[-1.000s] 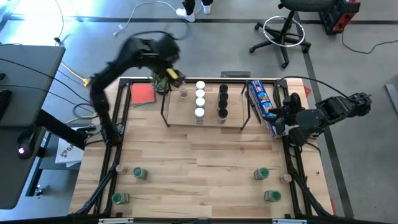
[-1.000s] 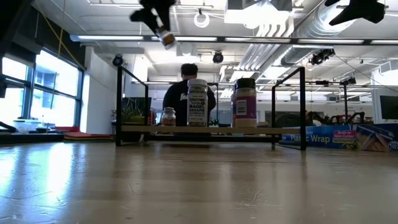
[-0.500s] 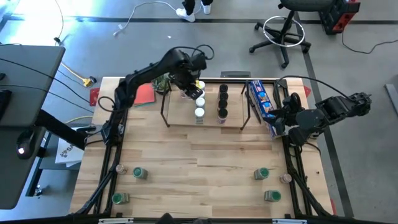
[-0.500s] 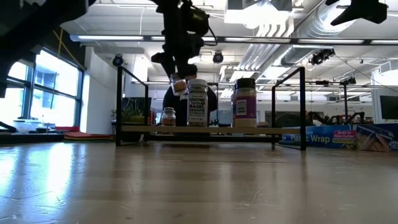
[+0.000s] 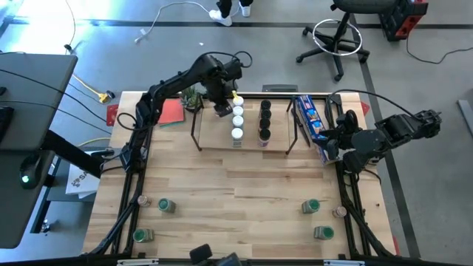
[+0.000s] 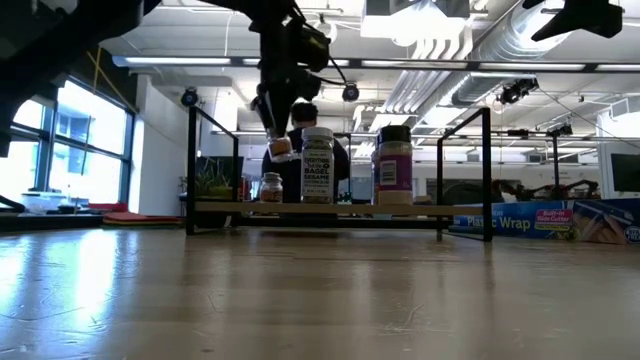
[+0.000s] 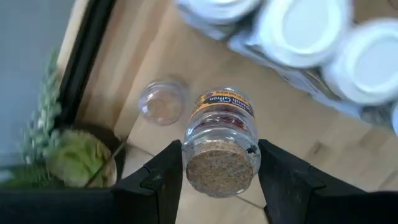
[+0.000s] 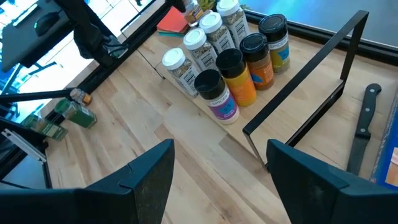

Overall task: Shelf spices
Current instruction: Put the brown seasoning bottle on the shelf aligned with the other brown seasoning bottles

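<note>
Lowered over the shelf (image 5: 222, 137), left gripper (image 7: 219, 163) clamps a cork-topped saffron jar (image 7: 219, 146).

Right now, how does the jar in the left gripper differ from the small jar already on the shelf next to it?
The saffron jar is gripped by the left gripper, off the shelf; the small clear jar stands free on the shelf. The saffron jar has a cork stopper and an orange label; the clear jar shows a cork too, but no label. Both are small glass jars.
</note>
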